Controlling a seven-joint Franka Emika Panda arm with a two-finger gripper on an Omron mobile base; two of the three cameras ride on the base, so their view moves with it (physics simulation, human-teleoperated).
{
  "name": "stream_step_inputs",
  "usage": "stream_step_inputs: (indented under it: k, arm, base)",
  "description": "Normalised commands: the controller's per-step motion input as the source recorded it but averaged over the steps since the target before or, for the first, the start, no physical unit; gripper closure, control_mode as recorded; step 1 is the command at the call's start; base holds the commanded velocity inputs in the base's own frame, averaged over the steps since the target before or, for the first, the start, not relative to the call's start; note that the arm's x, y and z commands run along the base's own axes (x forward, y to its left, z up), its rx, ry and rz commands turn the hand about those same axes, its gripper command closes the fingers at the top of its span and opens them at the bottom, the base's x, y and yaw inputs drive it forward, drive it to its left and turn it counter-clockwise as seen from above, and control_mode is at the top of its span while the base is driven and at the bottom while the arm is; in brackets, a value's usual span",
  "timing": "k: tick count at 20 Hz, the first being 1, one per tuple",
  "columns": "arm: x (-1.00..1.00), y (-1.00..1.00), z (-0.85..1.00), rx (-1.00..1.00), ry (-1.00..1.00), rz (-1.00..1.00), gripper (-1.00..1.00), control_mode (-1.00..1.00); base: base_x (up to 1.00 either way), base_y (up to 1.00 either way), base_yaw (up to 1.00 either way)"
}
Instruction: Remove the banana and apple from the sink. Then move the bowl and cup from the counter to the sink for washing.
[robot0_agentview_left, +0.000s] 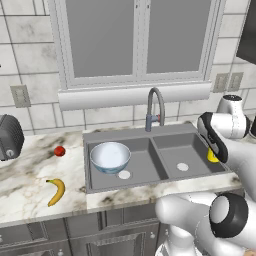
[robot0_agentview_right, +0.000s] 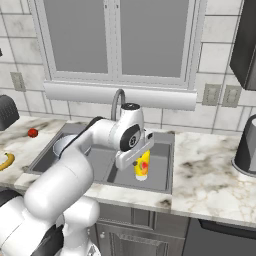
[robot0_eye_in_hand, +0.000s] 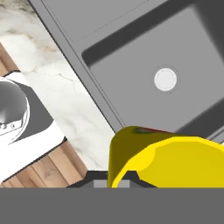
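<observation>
My gripper (robot0_agentview_right: 139, 161) is shut on the yellow cup (robot0_agentview_right: 142, 165), which hangs upright over the right basin of the dark grey sink (robot0_agentview_left: 135, 135). In the hand view the cup (robot0_eye_in_hand: 166, 159) sits between the finger tips, short of the basin's white drain (robot0_eye_in_hand: 166, 79). Seen from the left base, the cup (robot0_agentview_left: 212, 157) peeks out behind the hand at the basin's right edge. The bowl (robot0_agentview_left: 110, 156) lies in the left basin. On the white marble counter (robot0_agentview_left: 30, 175) left of the sink lie the red apple (robot0_agentview_left: 59, 151) and the banana (robot0_agentview_left: 56, 191).
A curved grey faucet (robot0_agentview_left: 155, 107) rises behind the sink's middle. A dark appliance (robot0_agentview_left: 9, 137) stands at the counter's far left. A dark pot (robot0_agentview_right: 247, 147) stands on the counter at the right. Wall outlets (robot0_agentview_right: 221, 95) sit above it.
</observation>
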Motion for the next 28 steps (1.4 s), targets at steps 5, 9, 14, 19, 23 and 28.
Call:
stream_step_inputs:
  k: [5, 9, 14, 19, 23, 28]
  arm:
    - [-0.10, 0.34, 0.02, 0.02, 0.00, 0.02, 1.00, -1.00]
    - [-0.06, 0.36, 0.01, 0.03, 0.00, 0.00, 1.00, -1.00]
    - [-0.03, 0.38, 0.01, 0.03, 0.00, 0.00, 1.00, -1.00]
    - [-0.01, 0.39, 0.00, 0.01, 0.00, 0.00, 1.00, -1.00]
    - [0.00, 0.40, 0.00, 0.00, 0.00, 0.00, 1.00, -1.00]
    - [0.00, 0.40, 0.00, 0.00, 0.00, 0.00, 1.00, -1.00]
  base:
    - [0.00, 0.00, 0.00]
    - [0.00, 0.00, 0.00]
    - [0.00, 0.00, 0.00]
    - [0.00, 0.00, 0.00]
    - [0.00, 0.00, 0.00]
    - [0.00, 0.00, 0.00]
